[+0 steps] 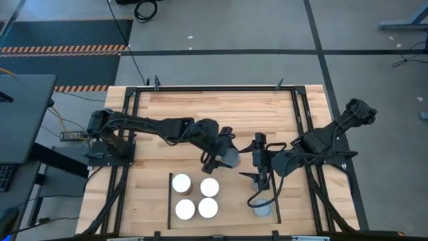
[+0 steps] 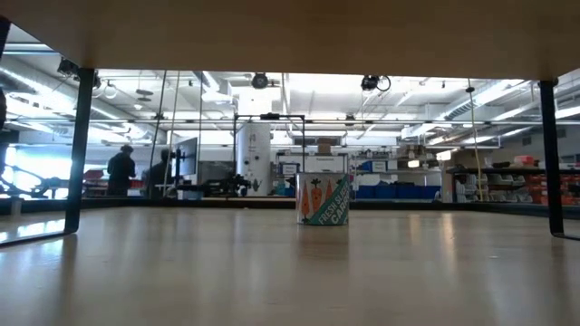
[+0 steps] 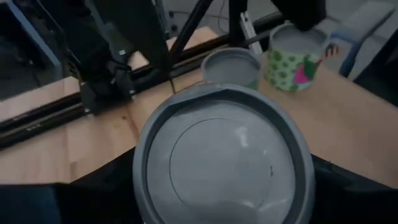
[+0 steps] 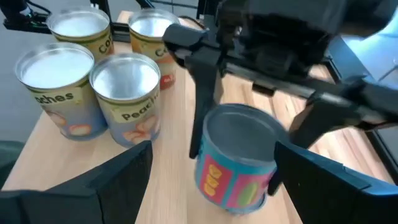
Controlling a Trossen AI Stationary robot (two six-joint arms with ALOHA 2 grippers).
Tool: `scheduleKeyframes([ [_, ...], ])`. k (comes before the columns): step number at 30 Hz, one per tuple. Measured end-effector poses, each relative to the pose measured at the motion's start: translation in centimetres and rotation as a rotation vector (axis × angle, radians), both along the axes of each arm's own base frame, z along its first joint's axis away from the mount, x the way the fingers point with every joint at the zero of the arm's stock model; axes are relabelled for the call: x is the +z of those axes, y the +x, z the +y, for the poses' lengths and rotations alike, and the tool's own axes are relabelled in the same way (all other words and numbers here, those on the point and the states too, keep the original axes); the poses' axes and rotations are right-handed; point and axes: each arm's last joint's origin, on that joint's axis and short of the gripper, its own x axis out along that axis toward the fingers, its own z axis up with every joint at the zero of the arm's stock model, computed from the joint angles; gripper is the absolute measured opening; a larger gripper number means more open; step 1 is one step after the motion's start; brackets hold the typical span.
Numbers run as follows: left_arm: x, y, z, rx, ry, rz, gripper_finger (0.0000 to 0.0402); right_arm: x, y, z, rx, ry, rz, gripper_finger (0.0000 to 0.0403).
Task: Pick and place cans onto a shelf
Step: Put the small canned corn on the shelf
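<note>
Four cans [image 1: 195, 197] crowding shelf [image 1: 221, 217] left

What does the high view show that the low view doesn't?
Only the high view shows both arms: the left gripper clasping a grey-topped can, the right gripper open beside it, and four white-topped cans on the shelf. Only the low view shows a carrot-labelled can side-on and people in the room behind. Both show the wooden tabletop.
</note>
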Motion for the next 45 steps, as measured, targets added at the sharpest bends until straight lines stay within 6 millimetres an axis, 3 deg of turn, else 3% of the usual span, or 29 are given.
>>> scheduleKeyframes([
  [5,0.6,0.4,0.9,-0.121,0.0,-0.017,0.0284,-0.2,-0.2,0.1,-0.017,0.018,0.02,0.0346],
  [11,-0.4,1.6,1.3,-0.21,0.045,0.019,0.0284,-0.2,-0.5,0.3,-0.005,0.015,0.031,0.0346],
  [15,0.3,2.8,1.9,-0.32,0.077,0.044,0.0284,0.9,-0.7,0.1,-0.003,0.015,0.024,0.0346],
  [18,-0.6,4.0,2.0,-0.416,0.072,0.056,0.0284,1.7,-1.0,-0.2,0.006,0.008,0.008,0.0346],
  [22,-3.0,5.4,1.3,-0.502,0.068,0.055,0.0284,1.8,-0.9,-0.6,0.04,0.042,0.025,0.0346],
  [29,-5.1,6.1,-1.4,-0.593,0.061,0.071,0.0285,0.8,-0.2,-0.5,0.181,0.206,0.102,0.0346],
  [45,-5.2,6.0,-2.1,-0.577,0.054,0.098,0.0314,0.2,-0.4,0.2,0.2,0.257,0.113,0.0346],
])
